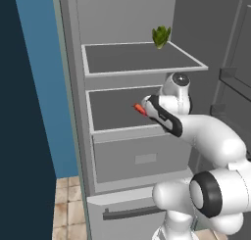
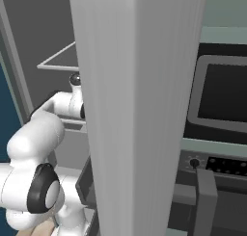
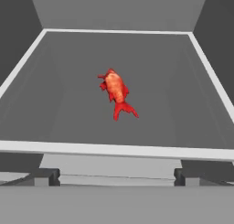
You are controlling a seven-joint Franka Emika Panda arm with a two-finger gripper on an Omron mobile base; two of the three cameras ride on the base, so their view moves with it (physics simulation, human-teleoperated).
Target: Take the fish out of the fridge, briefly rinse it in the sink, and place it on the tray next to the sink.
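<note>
the fish [image 3: 116,91] lies flat near the middle of the lower fridge [image 1: 98,151] shelf [image 3: 59,104], straight ahead of the gripper [image 3: 117,176] and beyond the shelf's white front edge. its long axis runs roughly away from the hand, tail toward the gripper. the fingertips [image 3: 45,176] stand spread wide, holding nothing. the fish is red-orange, slender, bumpy; the shelf is smooth matte grey.

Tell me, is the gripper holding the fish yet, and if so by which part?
Nothing is held. The fish lies on the fridge shelf, ahead of the open gripper, whose fingertips stand apart, short of it.
</note>
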